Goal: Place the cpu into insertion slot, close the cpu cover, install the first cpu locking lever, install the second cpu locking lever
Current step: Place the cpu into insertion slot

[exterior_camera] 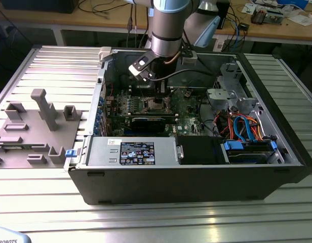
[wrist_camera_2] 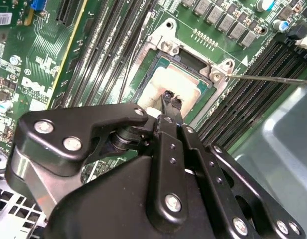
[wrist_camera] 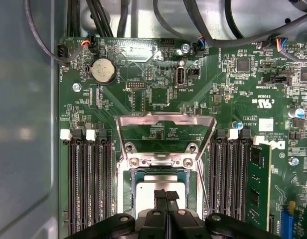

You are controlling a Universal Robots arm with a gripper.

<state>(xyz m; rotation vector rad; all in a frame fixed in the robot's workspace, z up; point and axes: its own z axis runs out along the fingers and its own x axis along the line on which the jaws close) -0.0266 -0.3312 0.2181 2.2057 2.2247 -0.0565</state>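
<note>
Robot arm (exterior_camera: 166, 25) reaches down into an open computer case (exterior_camera: 171, 185), at about one o'clock from the labelled power supply (exterior_camera: 130, 152) in the exterior view; the socket below the wrist is hard to make out there. In both wrist views the gripper (wrist_camera: 166, 193) has its two slim black fingers (wrist_camera_2: 168, 129) pressed together, tips over the silvery top of the cpu (wrist_camera: 148, 186), which lies flat in the socket on the green motherboard (wrist_camera: 158, 94). Whether the tips touch the chip or hang just above it cannot be told, and the fingers cover part of its face. The cpu cover (wrist_camera: 143, 118) stands raised off the socket on the side nearer the coin battery (wrist_camera: 102, 69), with board showing through its window. A thin wire lever (wrist_camera_2: 273, 78) angles away from one socket corner, its far end cut off. Memory slots (wrist_camera: 88, 184) flank the socket. In the exterior view, blue and orange cables (exterior_camera: 242, 124) bunch at four o'clock from the socket.
</note>
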